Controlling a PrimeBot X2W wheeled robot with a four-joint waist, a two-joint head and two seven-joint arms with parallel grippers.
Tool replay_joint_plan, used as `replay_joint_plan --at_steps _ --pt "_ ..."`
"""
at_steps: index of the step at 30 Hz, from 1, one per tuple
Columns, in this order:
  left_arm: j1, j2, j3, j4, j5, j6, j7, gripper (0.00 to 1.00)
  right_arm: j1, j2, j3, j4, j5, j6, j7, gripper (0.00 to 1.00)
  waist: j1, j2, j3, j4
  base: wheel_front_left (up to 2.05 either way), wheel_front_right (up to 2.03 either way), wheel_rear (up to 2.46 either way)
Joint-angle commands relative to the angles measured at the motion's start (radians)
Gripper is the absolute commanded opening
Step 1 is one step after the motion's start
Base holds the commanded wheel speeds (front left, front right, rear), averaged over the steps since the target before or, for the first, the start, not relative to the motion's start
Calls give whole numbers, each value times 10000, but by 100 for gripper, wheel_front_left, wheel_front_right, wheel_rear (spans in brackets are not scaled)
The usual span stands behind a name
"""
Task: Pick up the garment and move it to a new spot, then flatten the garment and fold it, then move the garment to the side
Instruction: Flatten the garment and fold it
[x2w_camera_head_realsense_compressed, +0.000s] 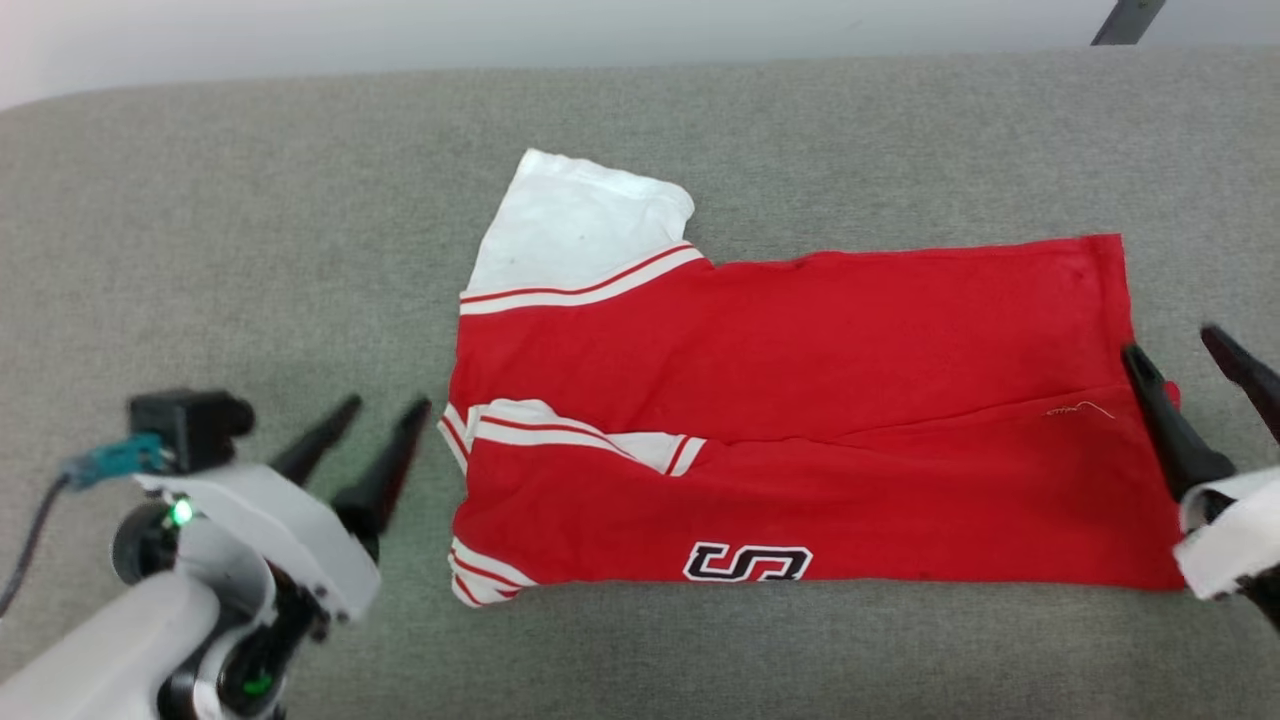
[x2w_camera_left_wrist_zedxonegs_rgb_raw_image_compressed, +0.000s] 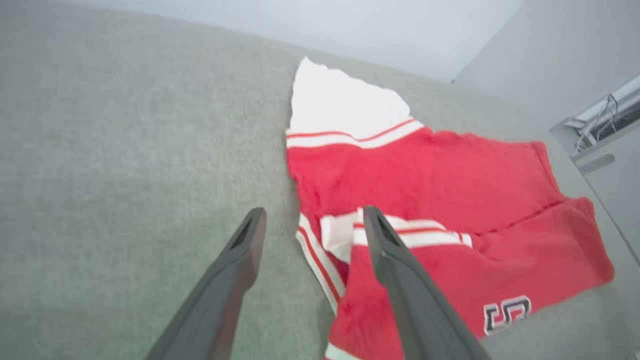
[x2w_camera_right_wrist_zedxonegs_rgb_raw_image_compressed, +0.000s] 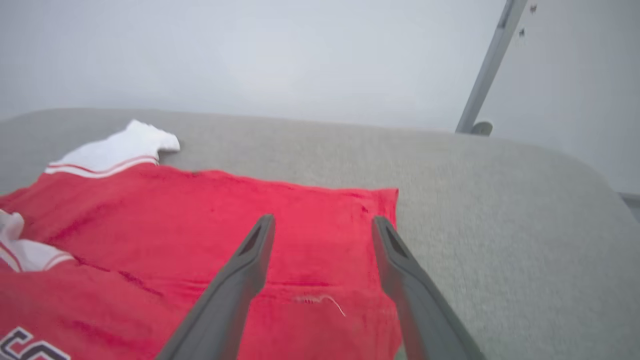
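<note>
- I see the shirt (x2w_camera_head_realsense_compressed: 800, 340) lying flat on the grey counter (x2w_camera_head_realsense_compressed: 200, 220), folded lengthwise, with the near half laid over the far half.
- The collar end points to my left and the hem to my right.
- One white sleeve (x2w_camera_head_realsense_compressed: 575, 225) sticks out at the far left corner, and a second sleeve (x2w_camera_head_realsense_compressed: 590, 435) is tucked in at the fold line.
- The black-and-white logo (x2w_camera_head_realsense_compressed: 747, 562) sits by the near edge, facing up.
- A loose thread (x2w_camera_head_realsense_compressed: 1080, 408) lies near the hem.
- The left gripper (x2w_camera_head_realsense_compressed: 387, 402) is just beside the collar end, over bare counter, with its jaws apart and nothing between them.
- From the left wrist camera, one finger (x2w_camera_left_wrist_zedxonegs_rgb_raw_image_compressed: 395, 260) overlaps the striped trim and the other is off the cloth.
- The right gripper (x2w_camera_head_realsense_compressed: 1170, 342) is at the hem edge with its jaws apart, gripping nothing.
- Its inner finger (x2w_camera_head_realsense_compressed: 1165, 420) crosses the hem, but it doesn't touch the cloth.
</note>
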Motion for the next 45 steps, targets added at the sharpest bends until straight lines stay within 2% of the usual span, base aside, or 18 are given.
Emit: replay_joint_plan --at_steps 1,4,8,13,17,20,25,30,34,40,41,42,43,44,45 --pt "-163 -321 301 450 -8 -42 -536 100 -229 255 149 -74 -226 -15 -670 100 0 0 -50 -94 0 0 0" --pt "-563 -617 686 1452 294 -230 -1269 100 -539 603 321 -60 -536 -15 -1670 100 0 0 34 -354 0 0 0" --pt "-1602 -971 1022 2680 591 -628 -1510 100 -880 1007 321 2 -681 -15 -2576 100 0 0 322 -848 0 0 0" --pt "-3516 -1365 752 4409 1103 -1228 -657 100 -1178 1398 299 81 -685 -15 -3145 100 0 0 695 -1582 0 0 0" --pt "-5054 -1978 335 5921 1296 -1677 604 100 -1203 1606 344 173 -569 -15 -3338 100 0 0 959 -2069 0 0 0" --pt "-6008 -2229 -221 7087 1223 -2155 2464 100 -1291 1706 528 258 -387 -15 -3428 100 0 0 1162 -2444 0 0 0" --pt "-7277 -2201 -825 8523 1053 -2713 5434 100 -1363 1691 1040 486 -15 -15 -3536 100 0 0 1401 -3008 0 0 0" --pt "-8085 -1961 -1361 9370 1205 -2827 7663 100 -1505 1673 1406 776 238 -15 -3806 100 0 0 1634 -3402 0 0 0" --pt "-8453 -1748 -1678 9764 1532 -2739 8258 100 -1628 1637 1615 955 336 -15 -3985 100 0 0 1830 -3580 0 0 0" --pt "-8298 -1897 -1753 10060 1334 -2955 8647 100 -1782 1525 1736 1185 462 -15 -4087 100 0 0 1869 -3558 0 0 0" --pt "-8280 -1957 -1720 10058 1276 -2997 8610 74 -1814 1488 1753 1205 468 -15 -4081 100 0 0 1864 -3522 0 0 0" --pt "-8252 -2022 -1672 10041 1188 -3076 8596 40 -1866 1424 1795 1215 466 -15 -4040 100 0 0 1860 -3488 0 0 0" --pt "-8226 -2083 -1618 10009 1103 -3158 8600 22 -1953 1360 1854 1231 432 -15 -3987 100 0 0 1857 -3458 0 0 0" --pt "-8226 -2083 -1618 10009 1103 -3158 8600 22 -1953 1360 1854 1231 432 -15 -3987 100 0 0 1857 -3458 0 0 0" --pt "-8213 -2129 -1572 9997 1017 -3206 8600 0 -2077 1299 1933 1236 397 -15 -3899 100 0 0 1851 -3430 0 0 0"
